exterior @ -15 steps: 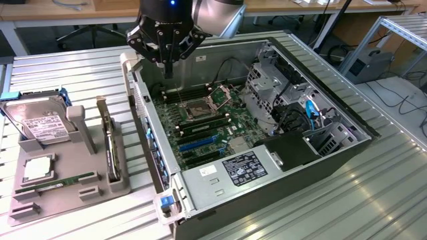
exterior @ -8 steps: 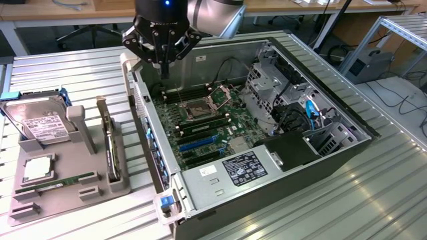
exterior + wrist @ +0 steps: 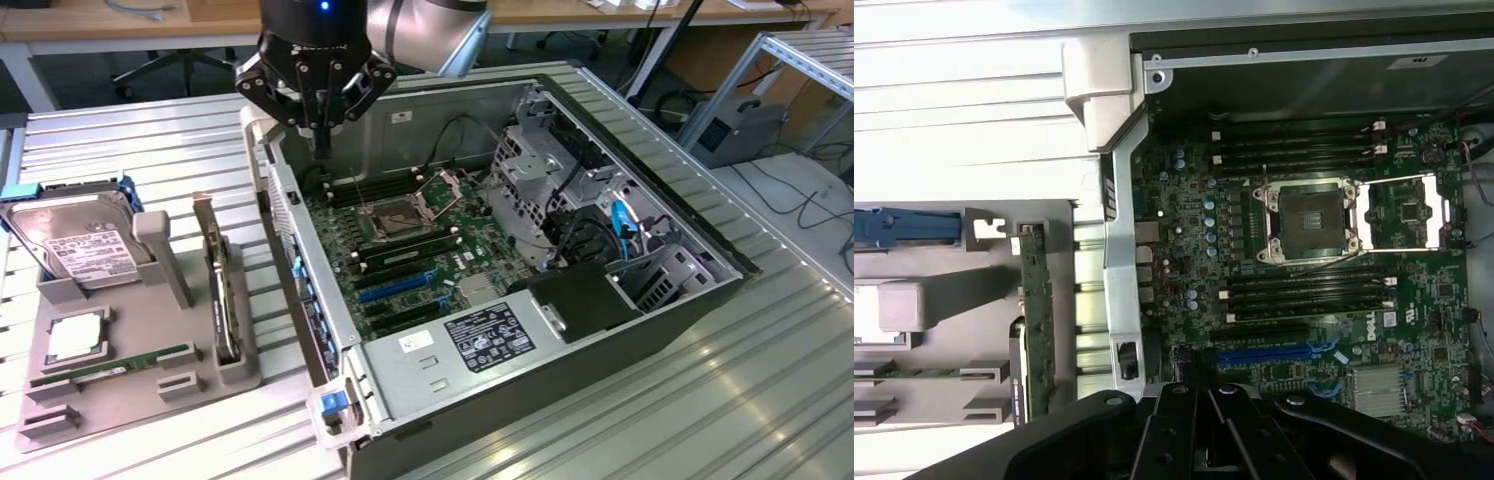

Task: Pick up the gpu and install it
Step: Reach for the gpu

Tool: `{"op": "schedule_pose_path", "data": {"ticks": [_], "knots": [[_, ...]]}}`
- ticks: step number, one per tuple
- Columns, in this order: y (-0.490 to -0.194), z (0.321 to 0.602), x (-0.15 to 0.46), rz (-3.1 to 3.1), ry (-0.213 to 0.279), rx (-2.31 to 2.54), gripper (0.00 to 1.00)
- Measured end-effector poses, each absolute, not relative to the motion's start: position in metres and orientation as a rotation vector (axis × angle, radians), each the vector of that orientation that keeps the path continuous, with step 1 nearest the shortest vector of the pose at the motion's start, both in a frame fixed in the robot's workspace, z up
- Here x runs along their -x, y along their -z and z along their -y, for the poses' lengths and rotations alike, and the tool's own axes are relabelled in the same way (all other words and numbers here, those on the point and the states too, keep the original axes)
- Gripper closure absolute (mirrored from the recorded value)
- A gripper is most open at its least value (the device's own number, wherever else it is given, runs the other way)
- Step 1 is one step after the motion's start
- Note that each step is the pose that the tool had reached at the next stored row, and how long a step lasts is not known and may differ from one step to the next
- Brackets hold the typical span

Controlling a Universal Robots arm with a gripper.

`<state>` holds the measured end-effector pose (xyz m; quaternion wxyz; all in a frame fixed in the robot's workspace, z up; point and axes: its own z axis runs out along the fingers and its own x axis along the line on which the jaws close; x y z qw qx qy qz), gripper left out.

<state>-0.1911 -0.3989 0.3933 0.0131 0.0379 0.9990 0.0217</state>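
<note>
While the gripper (image 3: 320,150) is hanging over the open computer case (image 3: 601,385), above the motherboard (image 3: 414,250) corner beside the case wall nearest the holder (image 3: 134,405), its fingers are pressing fully together and are gripping nothing. The graphics card (image 3: 218,295) is standing on its long edge in a slot along the holder's edge nearest the case, well apart from the gripper. The hard drive (image 3: 80,245) is sitting at the holder's far corner, and the memory stick (image 3: 114,365) is standing on edge near its front edge.

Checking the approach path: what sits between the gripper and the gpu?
The computer case's silver wall stands between the gripper and the gpu, which stands on edge in the gray holder; the exterior view shows this.
</note>
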Motion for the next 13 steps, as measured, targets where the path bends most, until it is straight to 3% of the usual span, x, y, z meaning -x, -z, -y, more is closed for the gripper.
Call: {"op": "schedule_pose_path", "data": {"ticks": [13], "knots": [[-0.393,0.399,0.202,-3.112,-0.068,-0.118,0.89]]}}
